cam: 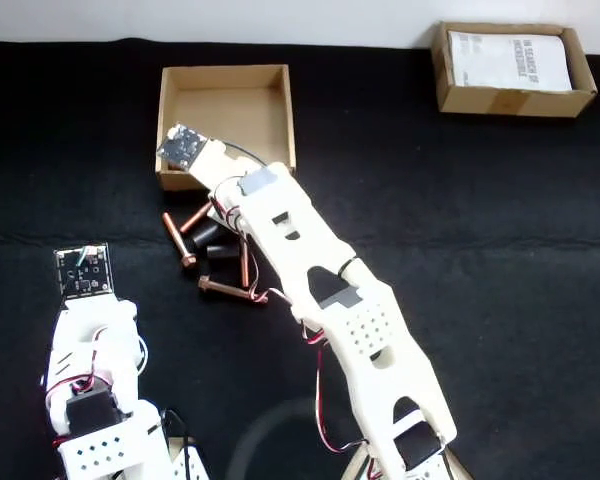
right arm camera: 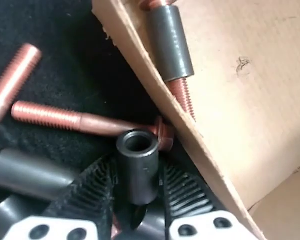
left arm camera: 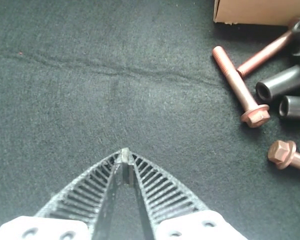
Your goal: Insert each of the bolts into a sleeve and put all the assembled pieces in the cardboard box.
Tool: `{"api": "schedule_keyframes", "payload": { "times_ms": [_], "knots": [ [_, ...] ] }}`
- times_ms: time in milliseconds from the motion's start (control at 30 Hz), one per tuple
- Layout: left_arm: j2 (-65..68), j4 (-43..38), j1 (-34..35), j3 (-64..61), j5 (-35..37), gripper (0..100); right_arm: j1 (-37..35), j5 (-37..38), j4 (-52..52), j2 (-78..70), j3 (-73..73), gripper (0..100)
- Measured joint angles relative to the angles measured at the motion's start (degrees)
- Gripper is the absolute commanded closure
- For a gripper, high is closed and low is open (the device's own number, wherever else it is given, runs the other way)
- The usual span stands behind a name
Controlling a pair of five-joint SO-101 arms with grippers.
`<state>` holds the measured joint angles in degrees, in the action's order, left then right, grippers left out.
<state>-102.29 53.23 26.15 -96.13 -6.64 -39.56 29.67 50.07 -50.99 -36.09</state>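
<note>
the right gripper (right arm camera: 137, 169) is clamped across a dark sleeve (right arm camera: 137, 150), held upright with its bore open, just outside the wall of the box (cam: 230, 120) – one assembled piece (right arm camera: 171, 42) already lies inside. the left gripper (left arm camera: 125, 152) hangs over the cloth (left arm camera: 90, 100), its fingers pressed together on nothing, with loose bolts (left arm camera: 238, 85) and spare sleeves (left arm camera: 285, 82) near it. the sleeve looks like smooth, rigid metal, dense and likely to slip or twist, so a squeeze across mid-length suits it. the bolts are stiff too; i'd take one by the plain shank near the head, leaving the thread free for the bore. neither shows any marks – a printed sheet (cam: 508, 60) in the far box (cam: 510, 103) reads "IN SEARCH OF INCREDIBLE"
</note>
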Motion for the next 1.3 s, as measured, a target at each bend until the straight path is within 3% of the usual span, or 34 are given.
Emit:
{"api": "schedule_keyframes", "payload": {
  "times_ms": [233,567,1300],
  "knots": [
    [0.0,0.0,0.0,0.0,0.0,99,0.3,-0.1,2.4,1.1,-0.4,99.1],
    [0.0,0.0,0.0,0.0,0.0,99,1.1,-0.4,12.0,16.4,-0.4,99.1],
    [0.0,0.1,0.0,0.0,0.0,99,6.9,-1.7,43.8,55.8,-0.5,99.1]
  ]
}}
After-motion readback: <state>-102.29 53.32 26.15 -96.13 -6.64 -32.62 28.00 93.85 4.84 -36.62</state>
